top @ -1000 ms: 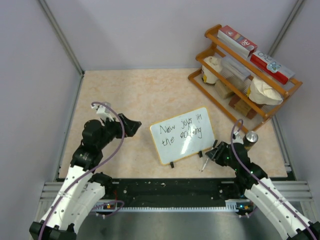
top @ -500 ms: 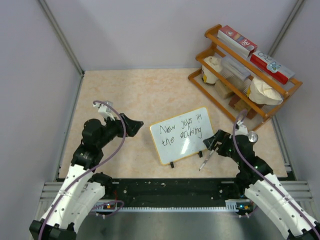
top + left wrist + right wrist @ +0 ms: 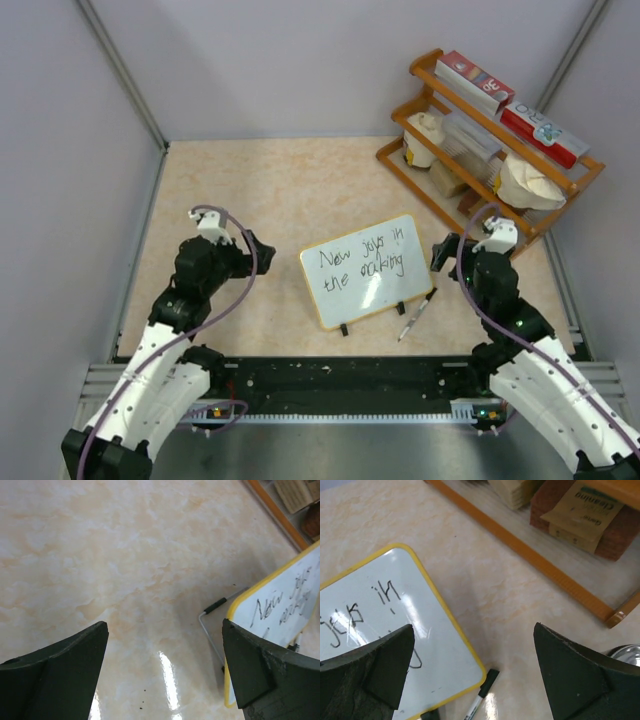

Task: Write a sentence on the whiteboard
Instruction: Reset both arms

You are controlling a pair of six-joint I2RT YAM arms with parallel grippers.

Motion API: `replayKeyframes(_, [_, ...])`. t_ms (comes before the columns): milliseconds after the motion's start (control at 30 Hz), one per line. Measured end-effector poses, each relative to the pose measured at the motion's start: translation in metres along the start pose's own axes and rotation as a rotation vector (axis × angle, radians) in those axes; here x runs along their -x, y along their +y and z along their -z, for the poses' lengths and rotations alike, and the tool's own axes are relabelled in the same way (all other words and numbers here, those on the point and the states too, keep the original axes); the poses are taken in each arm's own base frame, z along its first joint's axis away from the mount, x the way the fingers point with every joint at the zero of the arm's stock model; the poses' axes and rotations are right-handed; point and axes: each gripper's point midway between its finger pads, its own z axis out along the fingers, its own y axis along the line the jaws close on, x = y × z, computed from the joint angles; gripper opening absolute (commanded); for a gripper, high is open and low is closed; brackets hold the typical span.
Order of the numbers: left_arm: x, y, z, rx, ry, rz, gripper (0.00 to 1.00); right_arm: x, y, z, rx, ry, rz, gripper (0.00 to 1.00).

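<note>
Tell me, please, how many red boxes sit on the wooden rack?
2: one red box at the left end of the wooden rack's top shelf, the other at its right end. Others may be hidden on the lower shelves.

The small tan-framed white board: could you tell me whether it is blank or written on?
Written on: the small tan-framed white board carries two lines of dark handwriting across its face.
</note>
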Motion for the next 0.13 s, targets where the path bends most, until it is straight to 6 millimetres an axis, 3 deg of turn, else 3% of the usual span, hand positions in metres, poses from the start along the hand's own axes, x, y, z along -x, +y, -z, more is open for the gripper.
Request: replayKeyframes(133, [-0.003,0.017,-0.002,0.075,-0.014,-0.022,0.99,0.021,-0.018,-0.004,-0.099,-0.103,0.061,0.99])
